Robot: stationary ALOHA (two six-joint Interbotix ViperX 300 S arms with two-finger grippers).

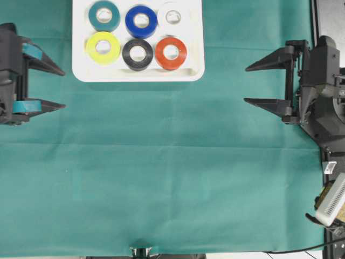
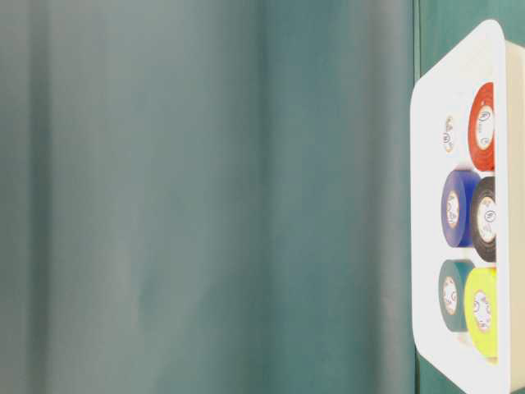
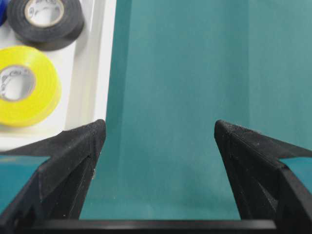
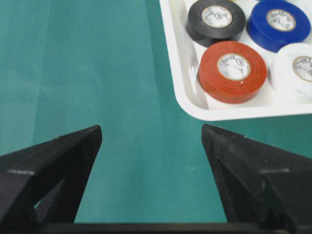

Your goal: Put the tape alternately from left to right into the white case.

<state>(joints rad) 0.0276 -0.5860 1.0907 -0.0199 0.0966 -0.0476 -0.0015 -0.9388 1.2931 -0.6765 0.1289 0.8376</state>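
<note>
Overhead, you see your left gripper [image 1: 63, 89] at the left edge, jaws spread wide and holding nothing. Next comes the white case [image 1: 138, 75] at top centre on the green cloth [image 1: 161, 183], all six rolls inside: teal [image 1: 104, 15], blue [image 1: 141, 21], white [image 1: 172, 16] behind; yellow [image 1: 103, 47], black [image 1: 137, 54], red-orange [image 1: 171, 53] in front. Core labels carry print too small to read. Your right gripper [image 1: 246, 84] is wide open and empty.

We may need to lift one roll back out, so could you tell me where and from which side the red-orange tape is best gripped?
Come from above: the red-orange tape lies flat in the white case. Pinch one wall, a finger in the pale core, the other at its free rim-facing edge, since the black roll crowds it.
</note>
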